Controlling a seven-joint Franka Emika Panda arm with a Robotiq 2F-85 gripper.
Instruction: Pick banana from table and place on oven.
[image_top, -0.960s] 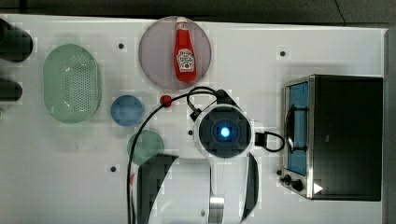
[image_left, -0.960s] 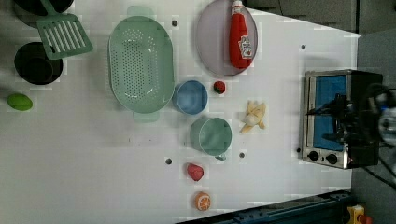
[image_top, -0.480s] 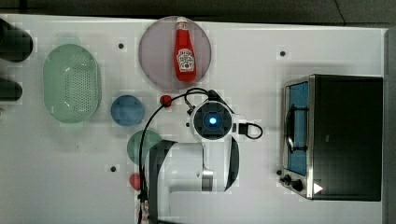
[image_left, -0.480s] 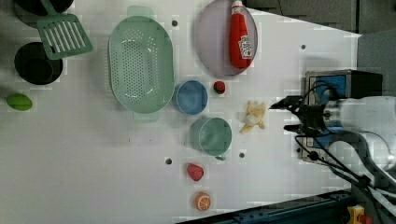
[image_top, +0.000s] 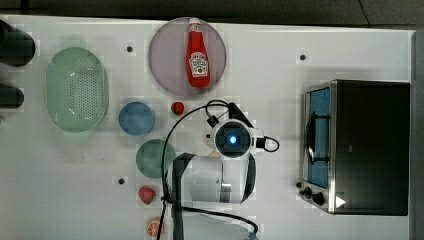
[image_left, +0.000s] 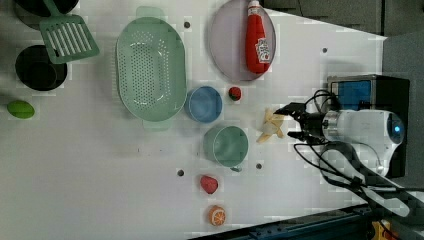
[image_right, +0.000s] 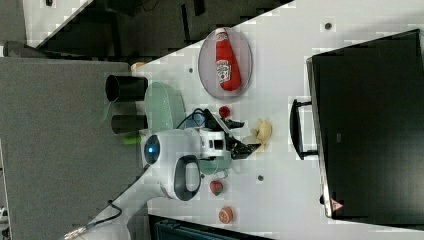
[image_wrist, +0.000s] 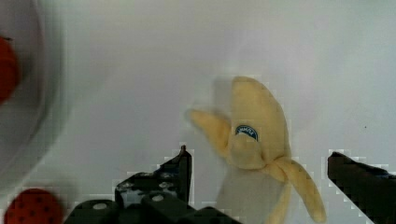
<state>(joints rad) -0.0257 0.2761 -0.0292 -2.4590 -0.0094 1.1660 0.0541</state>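
Change since the earlier pictures: my arm has come straight down over the middle of the bench; nothing else on the bench has shifted.

Item 1, task's thing: pale yellow, half-peeled toy banana (image_wrist: 254, 140) with a small blue sticker. Lies flat on the bench, between the teal cup and the oven, still untouched.

Item 2: my pincer (image_left: 291, 122), black, fingers spread wide apart. In the wrist view one finger stands to either side of the banana, neither touching it. Nothing held.

Item 3: large white flat bench (image_top: 270, 60) with a few small dark holes.

Item 4, goal: boxy toaster oven (image_top: 372, 145), black top, silver front frame, blue-tinted glass door. The top is bare. It stands well apart from the banana, at the top view's right.

Item 5, neighbours: round teal cup (image_left: 226, 145) just beside the banana; round blue bowl (image_left: 203, 104); small red strawberry (image_left: 234, 93); red ketchup bottle (image_top: 198, 57) lying on a grey round plate (image_top: 165, 60); pale green perforated colander (image_top: 77, 89).

Status, as I judge it:
- Approach: nearly done, pincer lined up about the fruit.
- Grasp: not yet made.
- Lift, carry to the oven, set down on its top: all left to do.
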